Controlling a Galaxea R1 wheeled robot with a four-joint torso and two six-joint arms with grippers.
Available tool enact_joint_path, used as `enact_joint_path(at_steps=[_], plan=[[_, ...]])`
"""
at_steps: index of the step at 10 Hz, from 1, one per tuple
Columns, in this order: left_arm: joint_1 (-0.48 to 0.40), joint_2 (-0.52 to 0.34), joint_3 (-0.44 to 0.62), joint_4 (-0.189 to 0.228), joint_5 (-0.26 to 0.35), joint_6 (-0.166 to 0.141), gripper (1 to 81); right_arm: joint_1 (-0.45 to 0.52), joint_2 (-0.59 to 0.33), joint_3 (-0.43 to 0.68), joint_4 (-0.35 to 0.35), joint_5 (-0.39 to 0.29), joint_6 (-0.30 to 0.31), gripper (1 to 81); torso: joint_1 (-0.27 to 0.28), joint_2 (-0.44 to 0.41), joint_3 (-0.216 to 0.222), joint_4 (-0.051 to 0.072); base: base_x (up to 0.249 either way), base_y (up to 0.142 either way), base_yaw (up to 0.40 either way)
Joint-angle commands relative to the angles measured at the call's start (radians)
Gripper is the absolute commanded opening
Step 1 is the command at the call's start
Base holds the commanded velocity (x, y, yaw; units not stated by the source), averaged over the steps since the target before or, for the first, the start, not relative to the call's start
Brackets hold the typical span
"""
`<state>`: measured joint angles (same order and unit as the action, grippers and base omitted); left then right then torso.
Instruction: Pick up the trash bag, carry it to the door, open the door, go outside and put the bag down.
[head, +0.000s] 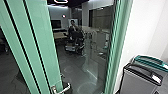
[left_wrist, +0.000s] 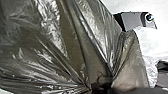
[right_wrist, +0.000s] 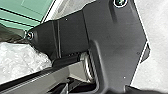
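A green door (head: 42, 47) with dark stripes rises at the left of the head view, its metal handle (head: 61, 88) low down by the glass. Whether it is ajar I cannot tell. In the left wrist view the dark, shiny trash bag (left_wrist: 57, 50) spreads wide, its folds drawn together where my left gripper (left_wrist: 101, 86) is shut on it. Pale crumpled plastic (right_wrist: 20, 61) lies beside the robot's dark plate in the right wrist view, with part of the green door (right_wrist: 25, 11) behind. The state of my right gripper is hidden there.
Two bins, one grey (head: 140, 80) and one with a green top (head: 150, 61), stand by the white wall (head: 146, 27) at the right. A person (head: 73, 23) is seen small through the glass, near a table (head: 60, 35). A green frame post (head: 118, 47) borders the glass.
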<state>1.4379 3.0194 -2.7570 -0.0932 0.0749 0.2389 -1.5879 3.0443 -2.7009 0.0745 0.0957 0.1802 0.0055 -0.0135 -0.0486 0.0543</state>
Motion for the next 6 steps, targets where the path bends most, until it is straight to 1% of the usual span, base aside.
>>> enact_joint_path(at_steps=[1,6], plan=[[-0.050,-0.008,-0.001,0.001,0.057,0.011,1.0,0.033,0.006,0.006,-0.012,-0.059,-0.004,81.1,0.000,0.000,0.000,0.000,0.000,0.000,0.107],[-0.026,-0.028,0.019,0.001,-0.003,0.013,1.0,0.027,0.006,0.012,-0.025,-0.057,-0.005,81.1,-0.001,0.000,0.000,0.000,0.000,0.000,0.175]])
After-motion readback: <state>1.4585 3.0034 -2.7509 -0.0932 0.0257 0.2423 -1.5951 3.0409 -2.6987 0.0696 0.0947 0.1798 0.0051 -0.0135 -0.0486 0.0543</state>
